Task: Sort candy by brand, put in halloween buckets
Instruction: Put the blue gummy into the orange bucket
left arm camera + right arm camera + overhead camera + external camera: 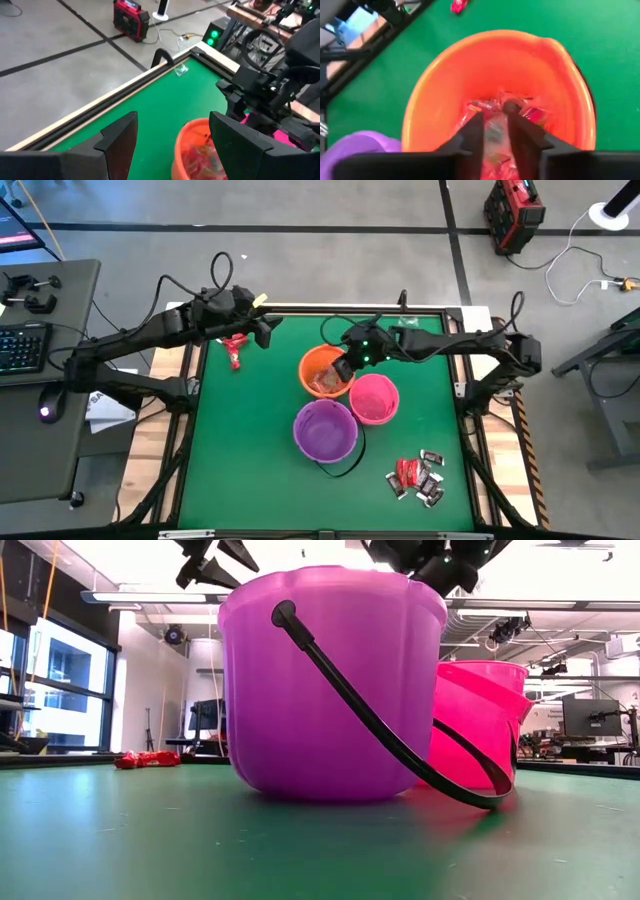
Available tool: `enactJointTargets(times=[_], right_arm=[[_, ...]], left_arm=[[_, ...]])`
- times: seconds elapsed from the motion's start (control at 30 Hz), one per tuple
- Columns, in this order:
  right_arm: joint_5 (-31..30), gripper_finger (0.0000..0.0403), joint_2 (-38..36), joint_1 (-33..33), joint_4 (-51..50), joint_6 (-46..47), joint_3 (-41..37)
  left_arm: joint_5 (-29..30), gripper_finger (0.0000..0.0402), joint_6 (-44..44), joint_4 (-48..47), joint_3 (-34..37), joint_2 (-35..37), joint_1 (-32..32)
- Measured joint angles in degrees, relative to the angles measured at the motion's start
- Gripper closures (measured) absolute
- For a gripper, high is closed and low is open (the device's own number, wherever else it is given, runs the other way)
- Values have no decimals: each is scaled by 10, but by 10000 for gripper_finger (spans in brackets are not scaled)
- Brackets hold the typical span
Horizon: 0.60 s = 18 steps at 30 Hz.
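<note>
Three halloween buckets stand mid-table: orange (308, 365), pink (378, 402) and purple (325, 430). The purple one's black handle (400, 750) lies down on the table. My right gripper (495, 125) hangs over the orange bucket (435, 75) and points down into it. Its fingers stand a little apart above the red-and-clear candy (532, 114) on the bucket's bottom. My left gripper (172, 145) hovers open above the table's far left part, nothing between its fingers. A few red candies lie on the table below it.
A pile of candy (417, 478), red and dark-and-silver, lies near the table's right front corner. A clear-wrapped piece (181, 70) lies by the far edge. Bare green table stretches along the left side and the front.
</note>
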<state>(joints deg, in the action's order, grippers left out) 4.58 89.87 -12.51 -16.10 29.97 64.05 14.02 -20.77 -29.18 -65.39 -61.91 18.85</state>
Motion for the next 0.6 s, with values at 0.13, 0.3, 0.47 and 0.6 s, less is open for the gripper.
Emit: enactJointTargets(times=[0.13,0.3,0.47,0.6], right_arm=[[1,230,-4,2,8,-16,0],[-13,170,-22,-21,-74,-75,52],[-141,165,-28,-114,-237,-83,143],[-142,165,-26,-238,-274,-70,142]], left_arm=[[0,165,0,-8,0,0,0],[2,165,0,-10,0,0,0],[15,165,0,-10,0,0,1],[18,165,-1,-10,0,0,4]])
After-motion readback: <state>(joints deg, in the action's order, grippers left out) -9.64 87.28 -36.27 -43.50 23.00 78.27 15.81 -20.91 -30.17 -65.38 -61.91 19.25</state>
